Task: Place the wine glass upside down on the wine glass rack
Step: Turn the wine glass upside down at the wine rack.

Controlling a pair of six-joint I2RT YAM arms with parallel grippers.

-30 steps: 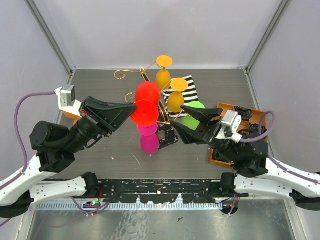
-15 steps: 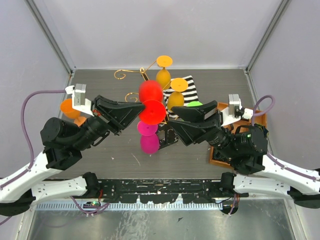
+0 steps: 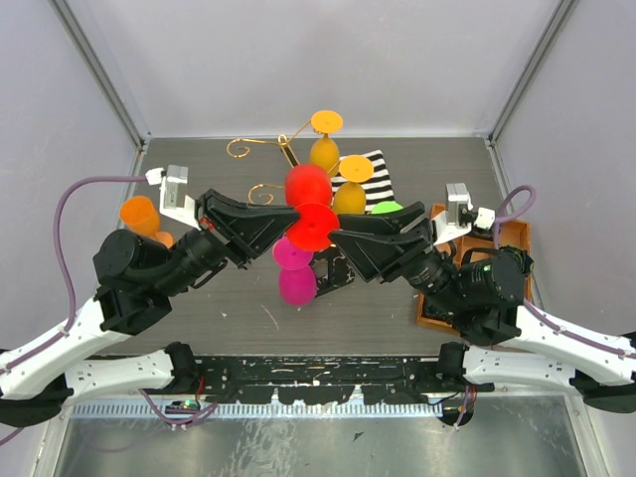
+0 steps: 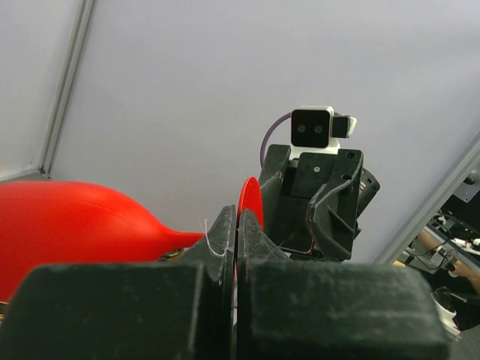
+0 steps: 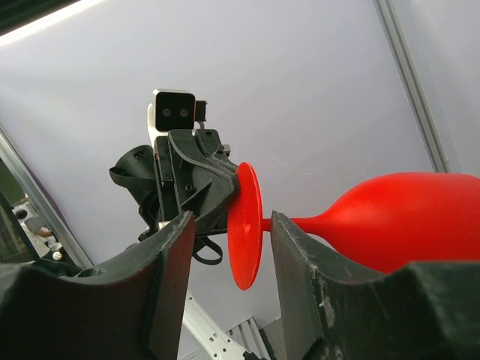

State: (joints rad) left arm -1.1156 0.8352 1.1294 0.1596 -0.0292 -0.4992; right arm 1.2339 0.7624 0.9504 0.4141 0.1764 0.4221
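Top view: a glossy red wine glass (image 3: 306, 185) is lying level in mid-air above the wine glass rack (image 3: 338, 278), whose thin gold wire arms are already carrying smooth yellow glasses (image 3: 348, 201). The hanging itself is not yet done.

Left wrist view: the left gripper (image 4: 234, 225) is pinching the foot's rim, jaws together on it, with the rounded bowl bulging off to the left.

Right wrist view: the right gripper (image 5: 232, 232) is straddling the flat round foot, jaws apart and apparently touching nothing. This looks like a handover, with inverting and hooking left to do.
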